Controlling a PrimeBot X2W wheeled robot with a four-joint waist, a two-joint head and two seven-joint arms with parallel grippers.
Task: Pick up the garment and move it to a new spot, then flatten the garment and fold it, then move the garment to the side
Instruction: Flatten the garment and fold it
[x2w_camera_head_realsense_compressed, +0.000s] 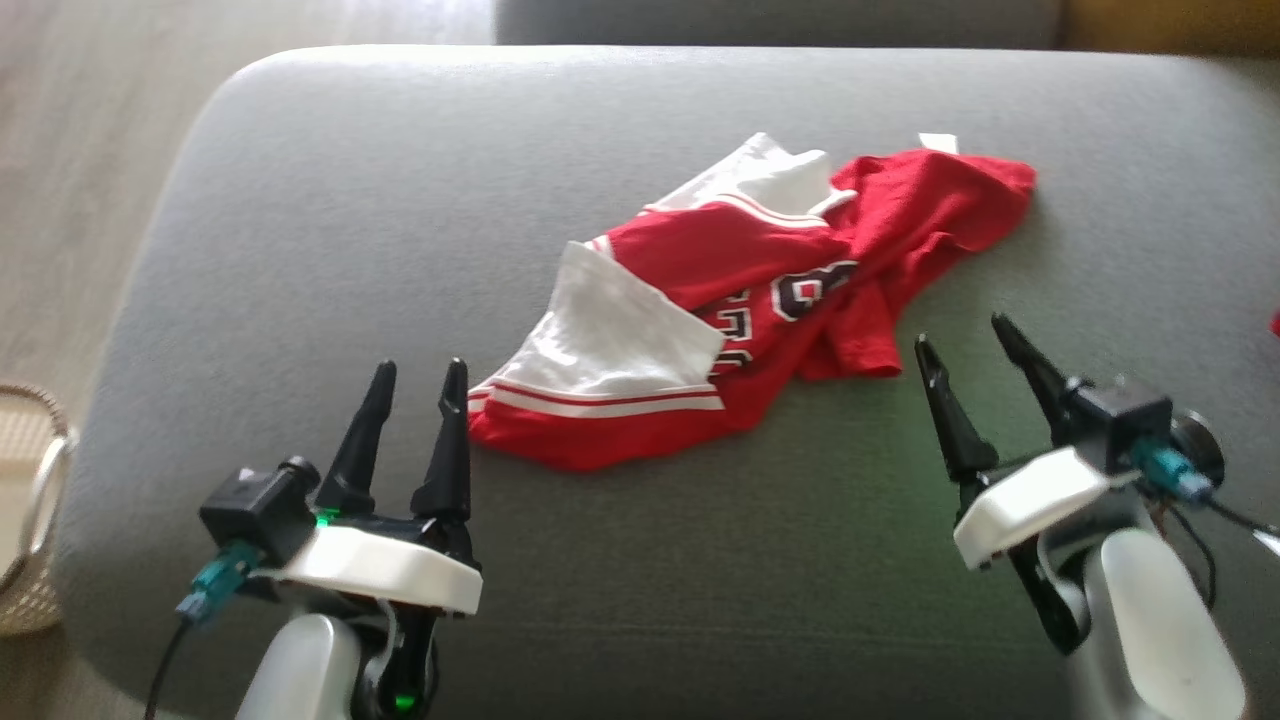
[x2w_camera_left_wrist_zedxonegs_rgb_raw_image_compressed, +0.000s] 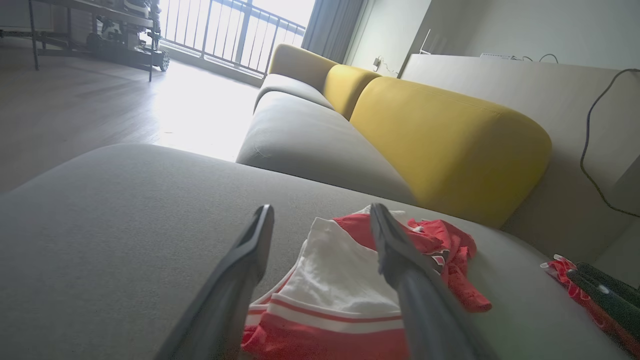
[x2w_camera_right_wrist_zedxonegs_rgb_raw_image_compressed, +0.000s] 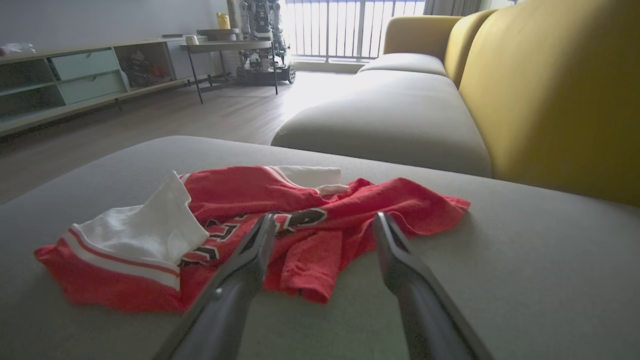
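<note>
A red and white garment with dark lettering lies crumpled in the middle of the grey cushion. It also shows as the garment in the left wrist view and the garment in the right wrist view. My left gripper stands open just left of the garment's near white and red hem, holding nothing. My right gripper is open too, a short way right of the garment's red edge, apart from it. Nothing sits between either pair of fingers.
A woven basket stands on the floor left of the cushion. Yellow backrests and another grey seat lie beyond. A small red item lies near the cushion's right edge. Wide bare cushion surrounds the garment.
</note>
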